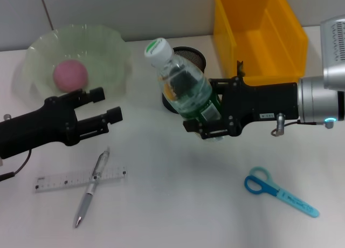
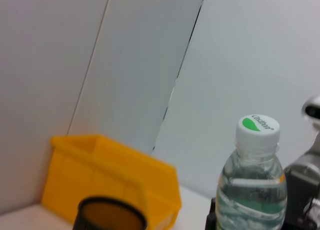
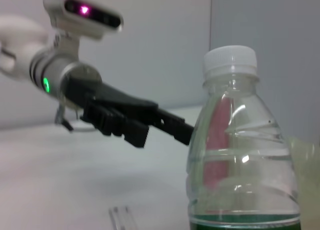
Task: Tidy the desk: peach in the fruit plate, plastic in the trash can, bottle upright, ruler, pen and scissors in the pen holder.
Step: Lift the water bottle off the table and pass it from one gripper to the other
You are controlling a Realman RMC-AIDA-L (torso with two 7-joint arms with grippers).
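A clear bottle (image 1: pixel 183 81) with a white and green cap stands about upright in front of the black mesh pen holder (image 1: pixel 198 56). My right gripper (image 1: pixel 208 111) is shut on its lower part, hiding its base. In the pale green fruit plate (image 1: pixel 110 43) lies the pink peach (image 1: pixel 69 75). My left gripper (image 1: pixel 106 105) hangs open just in front of that plate, holding nothing. On the table lie the clear ruler (image 1: pixel 59 181), with the silver pen (image 1: pixel 90 188) across it, and the blue scissors (image 1: pixel 280 192). The plastic is out of view. The bottle (image 3: pixel 242 155) fills the right wrist view, the left gripper (image 3: pixel 162 132) beyond it.
The yellow trash can (image 1: pixel 259 32) stands at the back right, beside the pen holder. In the left wrist view the bottle (image 2: pixel 252 185), the yellow bin (image 2: pixel 110 175) and the pen holder's rim (image 2: pixel 111 212) show against the wall.
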